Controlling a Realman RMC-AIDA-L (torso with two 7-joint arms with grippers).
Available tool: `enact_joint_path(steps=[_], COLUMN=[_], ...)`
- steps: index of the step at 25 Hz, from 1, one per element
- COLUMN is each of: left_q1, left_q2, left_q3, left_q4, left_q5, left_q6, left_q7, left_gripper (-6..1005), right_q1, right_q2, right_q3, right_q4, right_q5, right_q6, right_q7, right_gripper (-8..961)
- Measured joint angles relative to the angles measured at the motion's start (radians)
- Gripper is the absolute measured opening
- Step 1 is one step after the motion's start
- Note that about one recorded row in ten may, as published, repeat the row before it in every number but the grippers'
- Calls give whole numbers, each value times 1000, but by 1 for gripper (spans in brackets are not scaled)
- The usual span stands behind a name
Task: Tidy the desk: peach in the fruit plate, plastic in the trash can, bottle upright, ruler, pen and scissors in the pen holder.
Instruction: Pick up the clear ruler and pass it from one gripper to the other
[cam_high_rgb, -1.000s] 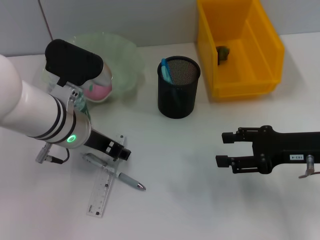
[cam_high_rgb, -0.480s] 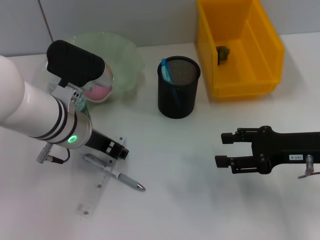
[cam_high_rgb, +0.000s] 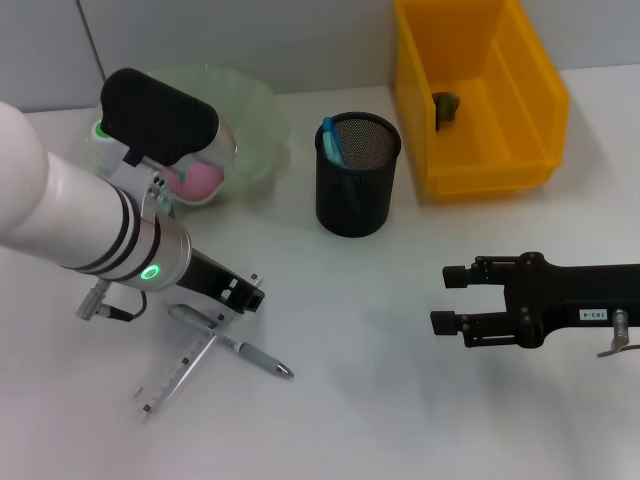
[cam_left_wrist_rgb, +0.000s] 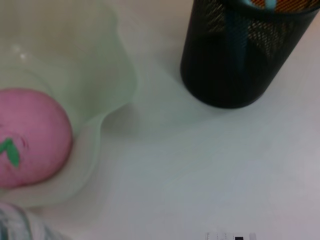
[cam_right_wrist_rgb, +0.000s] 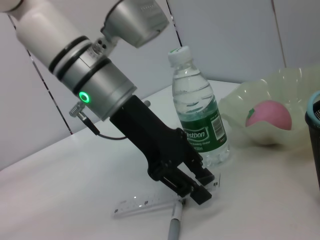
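My left gripper is shut on one end of the clear ruler. It holds that end raised while the far end slants down towards the table; the right wrist view shows gripper and ruler too. A grey pen lies on the table under the ruler. The black mesh pen holder has a blue item in it. The pink peach sits in the green fruit plate. The bottle stands upright. My right gripper is open and empty at the right.
A yellow bin at the back right holds a crumpled piece of plastic. The left wrist view shows the peach, the plate and the pen holder close below. My left arm hides most of the bottle in the head view.
My left gripper has lifted one end of the ruler and moved slightly right; the ruler has swung so its free end points more to the left. The right arm has not moved.
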Motion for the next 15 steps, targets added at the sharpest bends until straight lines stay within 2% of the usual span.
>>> enact_joint_path(steps=[3, 6, 9, 15], left_q1=[15, 44, 75, 144], left_q2=[4, 6, 8, 10], left_q3=[-12, -80, -176, -374], left_q4=[61, 131, 174, 195], left_q5=[-7, -64, -197, -588], left_q6=[38, 93, 144, 259], left_q7=[4, 60, 148, 391], left_gripper=[393, 394, 396, 399], right_q1=[1, 1, -1, -4], right_q2=[0, -1, -1, -3], right_q3=[0, 1, 3, 5], right_q4=[0, 0, 0, 0], right_q5=[0, 0, 0, 0], right_q6=[0, 3, 6, 9], right_q7=[0, 0, 0, 0], right_gripper=[743, 743, 742, 742])
